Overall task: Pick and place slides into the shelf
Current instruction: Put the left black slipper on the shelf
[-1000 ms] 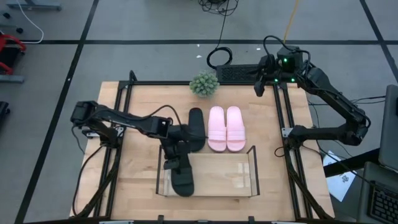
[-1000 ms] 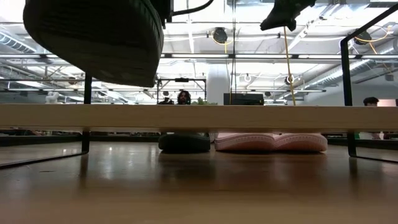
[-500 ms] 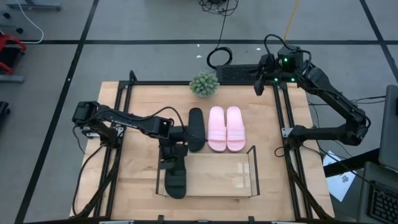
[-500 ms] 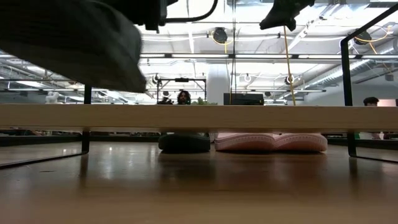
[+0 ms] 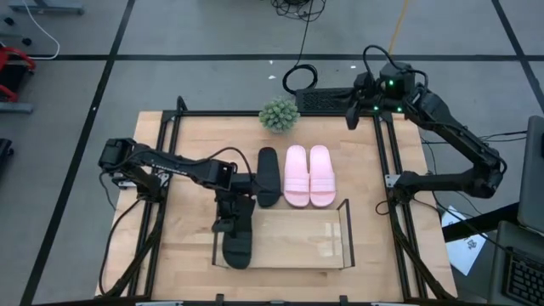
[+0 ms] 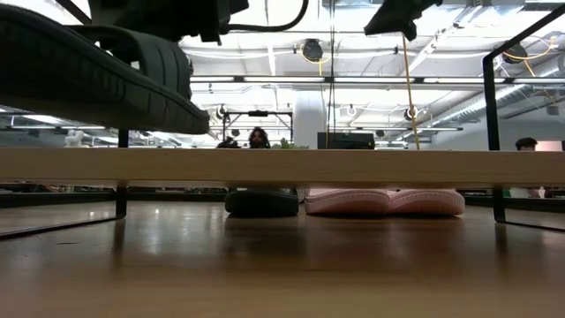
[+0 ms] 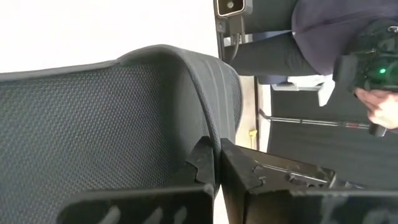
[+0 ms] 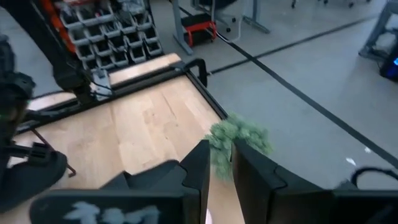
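My left gripper [image 5: 231, 214] [image 7: 215, 163] is shut on a matte black slide [image 5: 238, 245] [image 6: 88, 71], which hangs over the left end of the shelf [image 5: 327, 238], a low wood-topped rack near the table's near edge. The other black slide [image 5: 267, 177] [image 6: 261, 201] lies sole down on the table. The pale pink pair [image 5: 308, 175] [image 6: 384, 201] lies sole down beside it. My right gripper [image 5: 353, 115] [image 8: 220, 152] waits high over the table's far right corner, open by a narrow gap and touching nothing. My left gripper pinches the edge of the black slide's wide top strap [image 7: 210, 134] between its two fingers, coming from above and pointing down. The slide is lifted clear and hangs below the fingers over the shelf's left end. In the low view it tilts, with its sole [image 6: 97, 93] facing down.
A small green plant [image 5: 279, 114] [image 8: 239, 135] stands at the table's far edge. Black frame rails [image 5: 161, 195] run along the table's left and right sides. A person's hand [image 7: 380, 107] shows beyond the table. Bare wood [image 5: 191, 153] lies left of the slides.
My left gripper has carried the black slide slightly toward the table's left over the shelf's left end and tipped it. The sole, which faced the low camera, now faces mostly down, so the strap shows from the side. The grip has stayed shut.
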`<state>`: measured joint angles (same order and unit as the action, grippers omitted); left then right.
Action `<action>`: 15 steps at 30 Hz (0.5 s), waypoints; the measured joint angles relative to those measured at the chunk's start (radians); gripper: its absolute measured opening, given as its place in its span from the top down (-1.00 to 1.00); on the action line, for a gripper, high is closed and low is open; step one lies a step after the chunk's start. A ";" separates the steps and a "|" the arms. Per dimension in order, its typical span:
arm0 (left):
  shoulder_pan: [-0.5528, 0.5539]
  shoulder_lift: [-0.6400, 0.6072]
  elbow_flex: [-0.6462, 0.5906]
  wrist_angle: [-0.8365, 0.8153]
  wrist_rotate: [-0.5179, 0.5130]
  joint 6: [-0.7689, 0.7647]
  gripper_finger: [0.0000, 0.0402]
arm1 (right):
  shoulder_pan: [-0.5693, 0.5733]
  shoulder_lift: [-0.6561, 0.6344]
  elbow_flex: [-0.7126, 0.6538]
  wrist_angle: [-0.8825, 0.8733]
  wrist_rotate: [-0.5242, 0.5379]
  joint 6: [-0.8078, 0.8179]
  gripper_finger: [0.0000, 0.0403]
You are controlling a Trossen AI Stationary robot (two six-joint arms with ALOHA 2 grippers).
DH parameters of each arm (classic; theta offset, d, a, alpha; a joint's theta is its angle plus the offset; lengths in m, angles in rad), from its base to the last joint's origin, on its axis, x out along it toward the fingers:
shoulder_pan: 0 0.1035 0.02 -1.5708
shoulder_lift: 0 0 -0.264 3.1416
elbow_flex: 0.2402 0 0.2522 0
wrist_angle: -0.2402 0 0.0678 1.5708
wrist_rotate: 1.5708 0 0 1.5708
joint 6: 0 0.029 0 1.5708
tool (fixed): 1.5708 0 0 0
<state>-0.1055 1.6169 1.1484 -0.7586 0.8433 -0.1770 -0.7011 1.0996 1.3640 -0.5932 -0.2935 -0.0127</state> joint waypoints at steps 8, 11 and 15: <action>-0.006 0.000 0.000 0.001 -0.010 0.019 1.00 | 0.046 0.000 0.000 0.036 0.001 0.002 0.72; -0.007 0.000 0.000 0.005 -0.009 0.017 1.00 | 0.050 0.000 0.000 0.037 0.002 0.003 0.72; -0.007 0.009 0.000 0.018 -0.001 0.014 1.00 | 0.050 0.000 0.000 0.038 0.003 0.013 0.72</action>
<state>-0.1120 1.6263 1.1481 -0.7402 0.8423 -0.1634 -0.6514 1.0996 1.3640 -0.5549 -0.2902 0.0002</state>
